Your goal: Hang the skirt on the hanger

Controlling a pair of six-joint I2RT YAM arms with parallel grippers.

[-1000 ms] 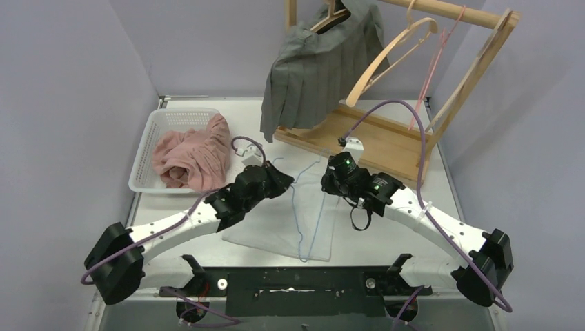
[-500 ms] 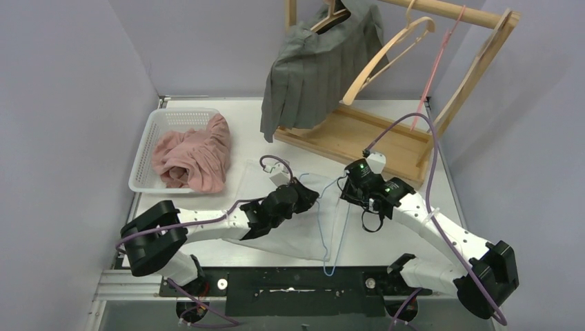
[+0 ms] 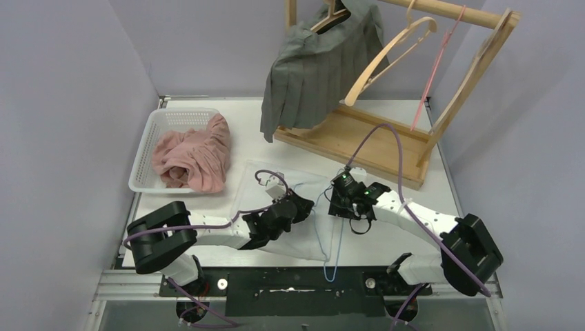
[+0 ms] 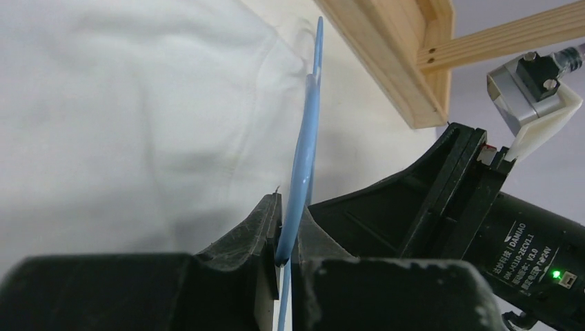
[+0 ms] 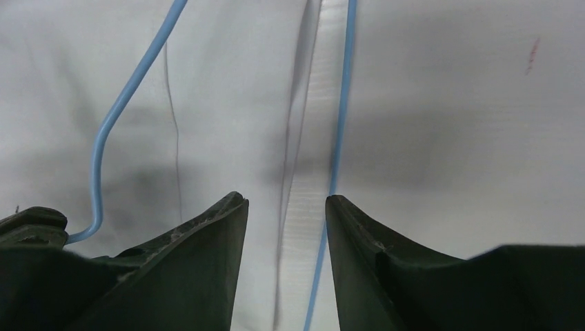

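Note:
A white skirt (image 3: 276, 231) lies flat on the table. A thin blue wire hanger (image 3: 336, 245) lies across it, one end reaching past the near table edge. My left gripper (image 3: 305, 204) is shut on the blue hanger; in the left wrist view the wire (image 4: 303, 158) runs up from between the closed fingers (image 4: 288, 238) over the skirt (image 4: 138, 103). My right gripper (image 3: 338, 205) is open and low over the skirt's ribbed waistband (image 5: 303, 207). Its fingers (image 5: 286, 203) straddle the band, with a hanger wire (image 5: 341, 103) beside it.
A white basket (image 3: 147, 141) with a pink garment (image 3: 196, 152) stands at the left. A wooden rack (image 3: 372, 138) stands behind, carrying a grey pleated skirt (image 3: 314, 69), a bare wooden hanger (image 3: 386, 55) and a pink hanger (image 3: 431, 69). The right arm's body (image 4: 483, 227) sits close to my left gripper.
Both grippers have moved nearer and closer together. The blue hanger has shifted toward the near edge. My right gripper has come down over the waistband.

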